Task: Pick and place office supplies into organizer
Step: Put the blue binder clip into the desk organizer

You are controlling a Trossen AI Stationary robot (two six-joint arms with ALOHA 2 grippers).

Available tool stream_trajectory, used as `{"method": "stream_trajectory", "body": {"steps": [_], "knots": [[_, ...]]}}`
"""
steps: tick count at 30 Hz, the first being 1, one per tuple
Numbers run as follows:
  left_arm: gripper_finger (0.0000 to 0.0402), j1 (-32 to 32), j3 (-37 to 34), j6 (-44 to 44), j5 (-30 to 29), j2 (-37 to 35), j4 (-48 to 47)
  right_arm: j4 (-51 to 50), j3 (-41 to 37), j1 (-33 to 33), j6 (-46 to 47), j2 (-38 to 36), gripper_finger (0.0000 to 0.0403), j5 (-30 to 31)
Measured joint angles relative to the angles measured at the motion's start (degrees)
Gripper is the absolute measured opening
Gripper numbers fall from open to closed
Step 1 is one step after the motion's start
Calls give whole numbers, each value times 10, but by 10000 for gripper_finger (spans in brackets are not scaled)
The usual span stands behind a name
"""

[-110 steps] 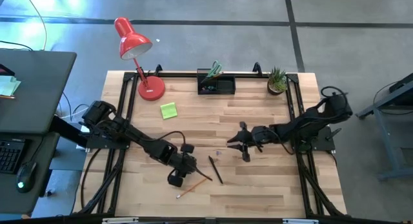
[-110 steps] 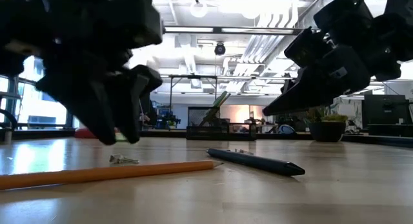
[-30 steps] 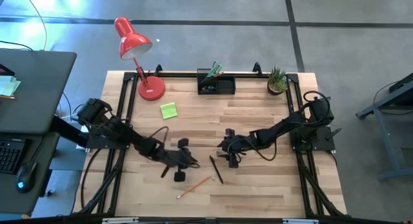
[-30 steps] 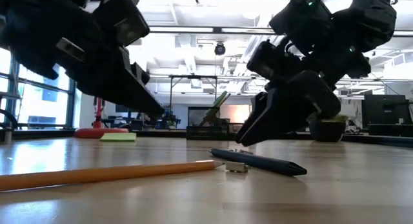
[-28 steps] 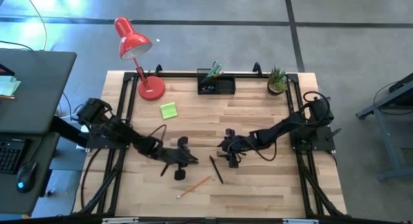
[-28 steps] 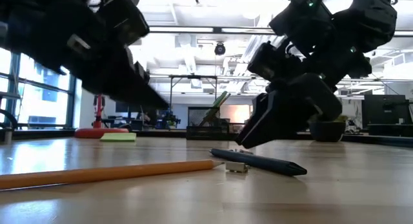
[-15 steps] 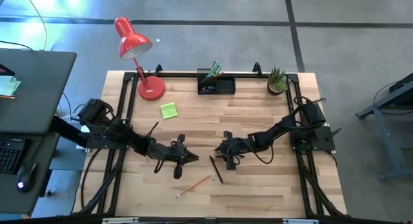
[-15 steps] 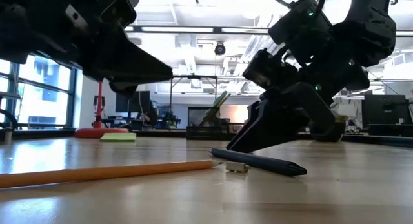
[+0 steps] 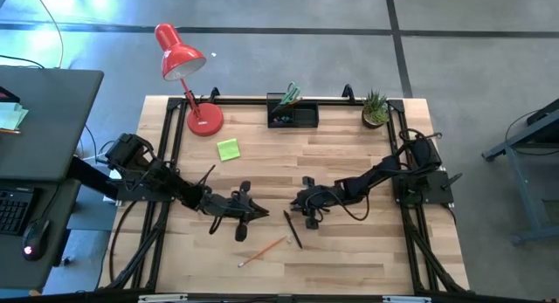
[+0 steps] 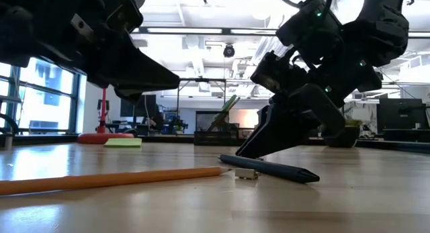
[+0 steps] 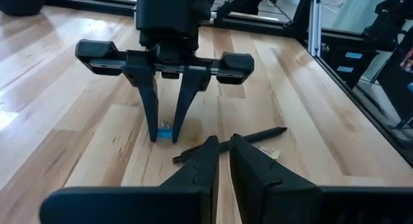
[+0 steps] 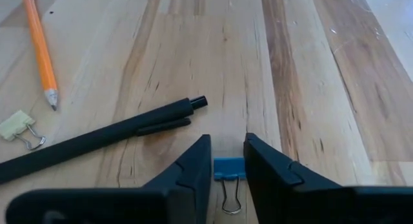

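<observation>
A small blue binder clip (image 12: 228, 168) lies on the wooden table, right of its middle. My right gripper (image 12: 227, 161) stands over it with one finger on each side, and shows head-on in the left wrist view (image 11: 166, 124). Just toward the near edge lie a dark pen (image 9: 292, 230), a cream binder clip (image 12: 15, 126) and an orange pencil (image 9: 262, 250). My left gripper (image 9: 262, 213) hovers shut and empty left of the pen. The black organizer (image 9: 293, 116) stands at the far edge, and a lime-green sticky pad (image 9: 228, 149) lies at far left. My right gripper is closing on the blue clip's body from its two sides (image 12: 217, 167) with the tips of its two fingers (image 11: 152, 124). The fingers slant down from the table's right side. The clip rests flat on the table, its wire handles (image 12: 227, 201) pointing back toward the wrist.
A red desk lamp (image 9: 197, 111) stands at the far left corner and a small potted plant (image 9: 376, 108) at the far right. A black frame (image 9: 395, 137) runs along the table's sides. The two grippers stand close together, tip toward tip.
My right gripper has come down and a little toward the table's left edge, so that its fingertips now stand on the table around the blue clip. My left gripper has risen and drawn slightly back toward the far left. Pen and pencil have stayed put; the cream clip has moved right, next to the pencil's tip.
</observation>
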Motion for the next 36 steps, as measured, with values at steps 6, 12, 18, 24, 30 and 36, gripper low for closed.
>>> {"method": "stream_trajectory", "body": {"steps": [6, 12, 18, 24, 30, 36], "knots": [[26, 0, 0, 0, 0, 0, 0, 1, -2, -1, -12, -14, 77, 3], [26, 0, 0, 0, 0, 0, 0, -19, -5, -19, -50, -52, 62, 3], [26, 0, 0, 0, 0, 0, 0, -21, -4, -65, -90, -84, 66, 4], [26, 0, 0, 0, 0, 0, 0, 23, 16, -146, -173, -97, 66, 4], [26, 0, 0, 0, 0, 0, 0, -30, 111, -258, -195, -97, 61, -39], [26, 0, 1, 2, -1, 0, -7, -164, 238, -358, -205, -64, 70, -116]]}}
